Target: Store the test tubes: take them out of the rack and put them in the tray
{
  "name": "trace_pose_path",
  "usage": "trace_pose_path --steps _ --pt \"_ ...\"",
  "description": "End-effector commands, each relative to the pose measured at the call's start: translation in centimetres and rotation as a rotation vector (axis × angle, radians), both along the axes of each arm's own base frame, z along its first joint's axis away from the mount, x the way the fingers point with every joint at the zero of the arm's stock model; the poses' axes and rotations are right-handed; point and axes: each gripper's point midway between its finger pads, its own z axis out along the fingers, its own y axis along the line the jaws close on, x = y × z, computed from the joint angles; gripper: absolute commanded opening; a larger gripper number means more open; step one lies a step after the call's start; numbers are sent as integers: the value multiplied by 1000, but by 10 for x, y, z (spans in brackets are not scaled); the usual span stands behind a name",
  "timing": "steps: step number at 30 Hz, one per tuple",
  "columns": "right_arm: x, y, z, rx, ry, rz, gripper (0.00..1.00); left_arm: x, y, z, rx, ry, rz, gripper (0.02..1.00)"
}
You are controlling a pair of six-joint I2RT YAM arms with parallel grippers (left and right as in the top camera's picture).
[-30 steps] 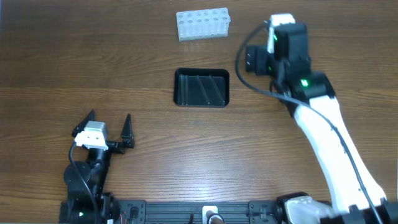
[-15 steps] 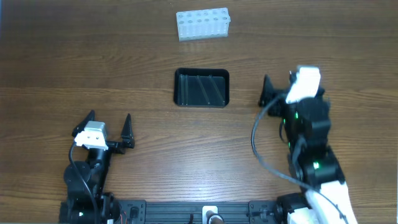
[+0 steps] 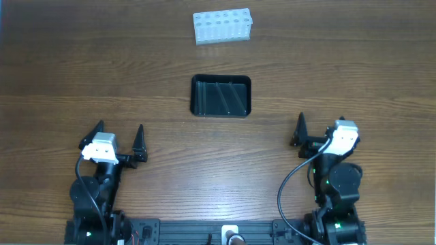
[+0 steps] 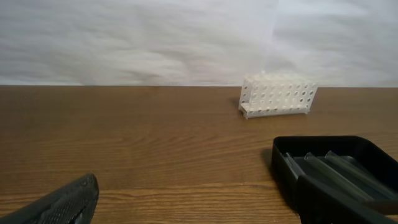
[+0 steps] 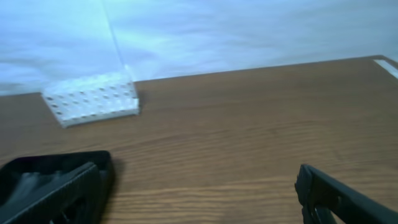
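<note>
The white test tube rack [image 3: 222, 26] stands at the far middle of the table, and its holes look empty from above. In front of it sits the black tray [image 3: 197, 102] with several clear tubes [image 3: 221, 95] lying in it. My left gripper [image 3: 119, 129] is open and empty at the front left, well short of the tray. At the front right, my right gripper [image 3: 320, 122] is also open and empty. The left wrist view has the rack [image 4: 277, 95] and tray [image 4: 283, 155] ahead. In the right wrist view the rack [image 5: 93, 98] stands beyond the tray [image 5: 37, 165].
The table is brown wood with a pale wall behind it. Both arm bases sit along the front edge. Bare wood lies between the grippers and the tray.
The right arm has pulled back from beside the rack to the front right of the table. The left arm, rack and tray have not moved.
</note>
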Motion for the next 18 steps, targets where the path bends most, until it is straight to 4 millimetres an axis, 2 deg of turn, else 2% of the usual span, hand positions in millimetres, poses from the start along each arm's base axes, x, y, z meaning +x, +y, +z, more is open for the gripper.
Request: trace_pose_path --steps 1,9,14,18 --pt "-5 1 -7 -71 -19 29 993 0 -1 -1 10 -4 -10 1000" --pt "-7 0 -40 -138 39 38 991 0 -1 -1 10 -4 -10 1000" --pt "-9 0 -50 -165 83 41 993 0 -1 -1 10 -4 -10 1000" --pt "-9 -1 -48 -171 75 40 991 0 -1 -1 10 -4 -10 1000"
